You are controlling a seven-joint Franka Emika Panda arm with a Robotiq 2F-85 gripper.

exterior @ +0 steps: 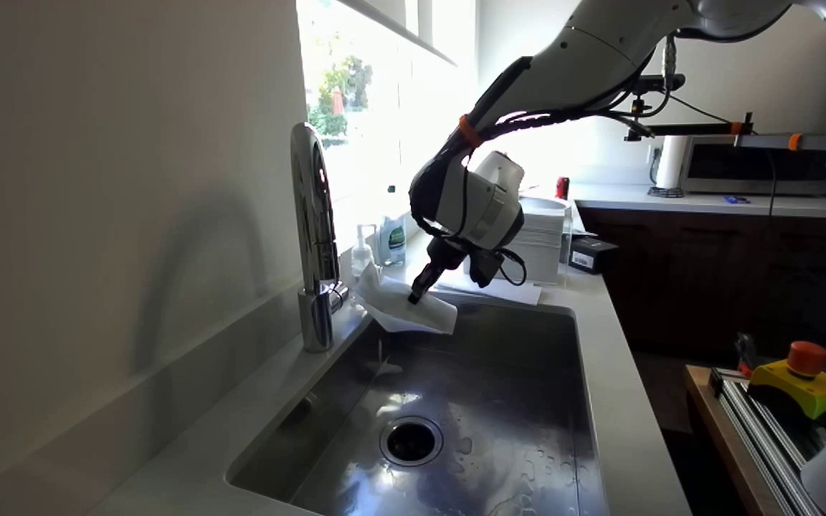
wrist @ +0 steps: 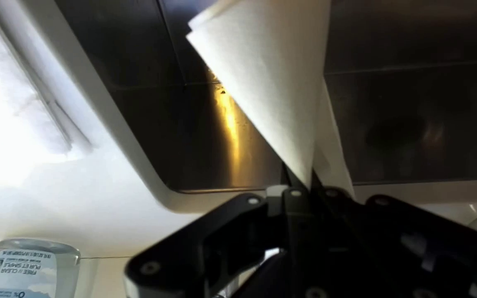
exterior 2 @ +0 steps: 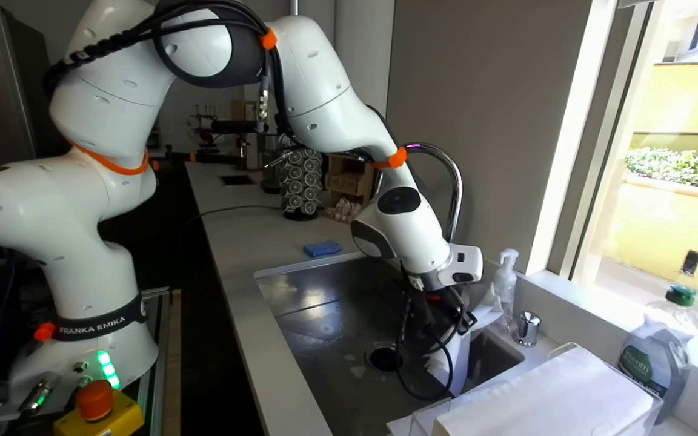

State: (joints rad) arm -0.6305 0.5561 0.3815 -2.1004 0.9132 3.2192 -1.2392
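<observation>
The hand [exterior: 415,297] pinches a white sheet [wrist: 278,74] above the sink [exterior: 495,401]

A sink [exterior: 513,380] is set into the counter [exterior: 621,401], a faucet [exterior: 315,319] mounted at its wall-side edge. A paper towel [exterior: 399,308] is held by the gripper [exterior: 414,297] near a sink corner, between faucet and towel stack [exterior 2: 549,393].

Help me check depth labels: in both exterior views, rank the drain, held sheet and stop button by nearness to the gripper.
1. Held sheet: clamped in the gripper.
2. Drain: at the bottom of the sink.
3. Stop button: outside the sink, by the arm base.
</observation>
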